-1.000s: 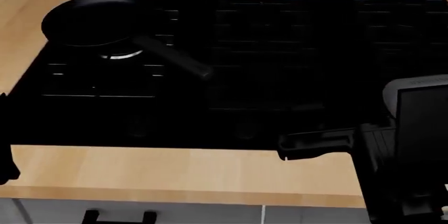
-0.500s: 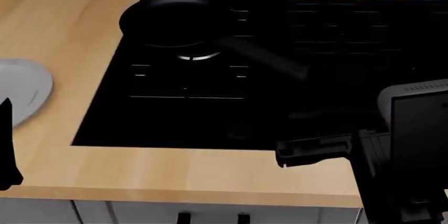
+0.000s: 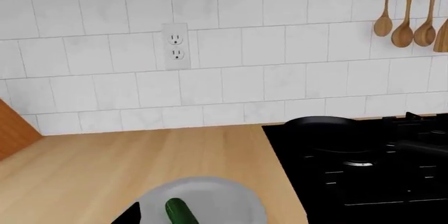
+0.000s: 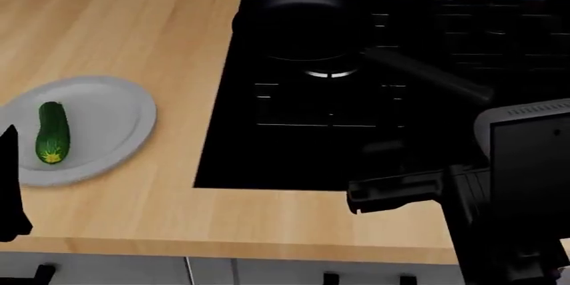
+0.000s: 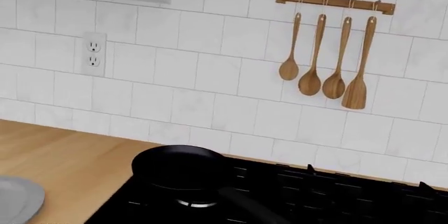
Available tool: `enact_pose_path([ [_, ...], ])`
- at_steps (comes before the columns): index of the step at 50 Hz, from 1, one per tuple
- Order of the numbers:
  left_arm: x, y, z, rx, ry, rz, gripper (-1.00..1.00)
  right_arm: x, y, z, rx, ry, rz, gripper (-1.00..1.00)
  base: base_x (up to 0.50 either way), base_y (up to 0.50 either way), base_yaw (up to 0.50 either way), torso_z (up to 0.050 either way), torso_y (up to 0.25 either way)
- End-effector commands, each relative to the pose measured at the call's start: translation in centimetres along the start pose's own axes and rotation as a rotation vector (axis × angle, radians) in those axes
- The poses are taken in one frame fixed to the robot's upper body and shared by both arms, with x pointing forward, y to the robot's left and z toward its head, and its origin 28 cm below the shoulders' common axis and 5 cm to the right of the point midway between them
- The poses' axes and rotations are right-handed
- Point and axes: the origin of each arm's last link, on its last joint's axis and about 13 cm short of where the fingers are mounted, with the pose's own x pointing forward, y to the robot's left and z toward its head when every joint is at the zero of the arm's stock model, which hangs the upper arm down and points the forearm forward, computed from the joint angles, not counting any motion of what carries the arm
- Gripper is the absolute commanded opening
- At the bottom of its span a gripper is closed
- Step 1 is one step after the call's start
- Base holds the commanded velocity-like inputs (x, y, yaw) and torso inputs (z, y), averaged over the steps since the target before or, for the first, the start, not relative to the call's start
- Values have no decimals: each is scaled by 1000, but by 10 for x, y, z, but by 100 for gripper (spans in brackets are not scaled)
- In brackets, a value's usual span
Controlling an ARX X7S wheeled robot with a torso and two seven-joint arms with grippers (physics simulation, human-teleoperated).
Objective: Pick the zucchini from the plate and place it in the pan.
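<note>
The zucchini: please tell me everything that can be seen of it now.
The zucchini is dark green with fine yellowish speckles and a paler yellowish end toward the counter's front edge. It lies flat on the left part of the light grey plate, pointing roughly toward the wall. Only the plate touches it; no gripper is on it.

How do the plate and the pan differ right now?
The plate is light grey and sits on the wooden counter; the pan is black and sits on the stove. The plate holds the zucchini; the pan is empty. The pan has a long straight handle, the plate none. Both are shallow and look about equally wide.
</note>
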Motion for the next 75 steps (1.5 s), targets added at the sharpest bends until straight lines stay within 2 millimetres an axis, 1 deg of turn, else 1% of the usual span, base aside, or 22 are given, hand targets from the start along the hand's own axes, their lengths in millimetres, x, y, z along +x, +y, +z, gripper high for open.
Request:
enact_pose_path([
  [1, -1, -1, -1, -5, 4, -7, 100, 0, -1, 1, 18, 7, -12, 100, 0, 0, 0, 0, 0],
  [7, -1, -1, -1, -7, 5, -6, 100, -1, -1, 1, 19, 17, 3, 100, 27, 0, 0, 0, 0],
  [22, 0, -4, 1, -14, 1, -8, 100, -3, -1, 9, -1, 0, 25, 100, 500, 1, 0, 0, 0],
  [37, 0, -5, 1, -24, -6, 1, 100, -2, -2, 8, -7, -1, 33, 100, 500, 1, 0, 0, 1],
  [44, 2, -6, 1, -39, -8, 13, 100, 1, -2, 9, -15, 5, 24, 100, 59, 0, 0, 0, 0],
  [47, 5, -5, 0, -19, 25, 41, 100, 2, -2, 8, -16, 7, 27, 100, 0, 0, 0, 0, 0],
  [49, 9, -1, 5, 4, 45, 100, 100, 3, -3, 6, -12, 7, 26, 100, 0, 0, 0, 0, 0],
  [50, 13, 2, 9, 34, 114, 152, 100, 3, -2, 6, -4, 11, 24, 100, 0, 0, 0, 0, 0],
  [51, 15, 2, 14, 93, 134, 178, 100, 3, -2, 5, -3, 7, 24, 100, 0, 0, 0, 0, 0],
  [52, 16, 2, 17, 79, 175, 185, 100, 3, -1, 5, 1, 7, 25, 100, 0, 0, 0, 0, 0],
  [53, 20, 7, 21, 26, 232, 223, 100, 4, -1, 4, 5, 6, 26, 100, 0, 0, 0, 0, 0],
  [54, 29, 17, 23, -19, 322, 266, 100, 3, 0, 2, 15, 6, 23, 100, 0, 0, 0, 0, 0],
  [55, 30, 16, 29, -47, 349, 277, 100, 3, 0, 1, 21, 8, 23, 100, 0, 0, 0, 0, 0],
  [58, 23, 13, 49, -50, 442, 318, 100, 5, 3, 0, 35, -1, 28, 100, 0, 0, 0, 0, 0],
  [59, 18, 12, 57, -65, 484, 233, 100, 5, 5, -1, 45, -4, 32, 100, 0, 0, 0, 0, 0],
  [61, 19, 16, 65, -80, 490, 262, 100, 4, 9, -5, 58, -2, 35, 100, 0, 0, 0, 0, 0],
  [64, 16, 21, 66, -86, 510, 293, 100, 2, 12, -7, 62, -2, 29, 100, 0, 0, 0, 0, 0],
  [66, 13, 20, 68, -79, 516, 293, 100, -1, 14, -9, 65, 1, 27, 100, 0, 0, 0, 0, 0],
  [71, 6, 19, 67, -72, 541, 297, 100, -6, 16, -8, 75, 8, 26, 100, 0, 0, 0, 0, 0],
  [74, 8, 18, 71, -67, 549, 315, 100, -8, 15, -7, 78, 9, 28, 100, 0, 0, 0, 0, 0],
  [75, 8, 17, 67, -71, 572, 305, 100, -9, 15, -7, 79, 9, 26, 100, 0, 0, 0, 0, 0],
])
